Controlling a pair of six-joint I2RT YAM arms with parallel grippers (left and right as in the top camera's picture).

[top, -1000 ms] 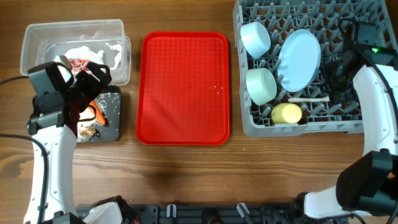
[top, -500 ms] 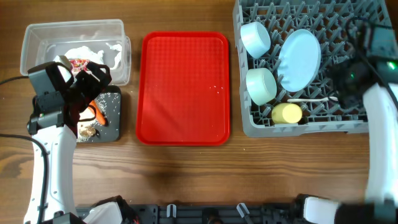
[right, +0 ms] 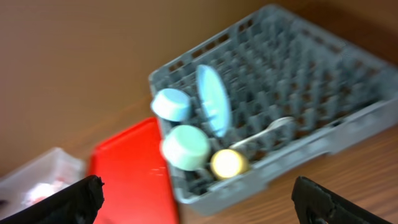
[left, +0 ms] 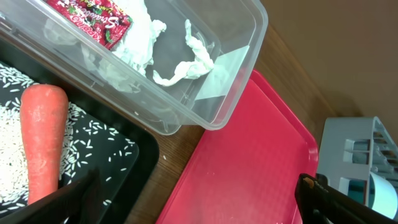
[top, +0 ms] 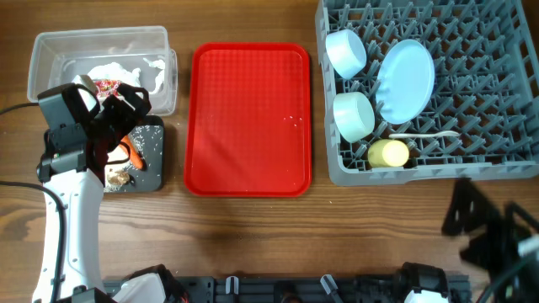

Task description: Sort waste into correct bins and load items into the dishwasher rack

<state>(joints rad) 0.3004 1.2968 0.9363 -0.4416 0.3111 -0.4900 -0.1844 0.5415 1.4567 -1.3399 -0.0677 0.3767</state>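
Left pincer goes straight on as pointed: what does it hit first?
Left pincer would probably meet the corner of the clear plastic rectangular tub first, beside the black rectangular tray; depth unclear.

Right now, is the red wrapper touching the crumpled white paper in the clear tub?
Touching. The left wrist view shows the red wrapper lying directly against the crumpled white paper inside the clear tub.

Top-down overhead, oblique wrists; common rack

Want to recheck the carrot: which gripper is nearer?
Left. The left gripper hovers just above the carrot in the black tray; the right gripper is far across the table, outside the rack.
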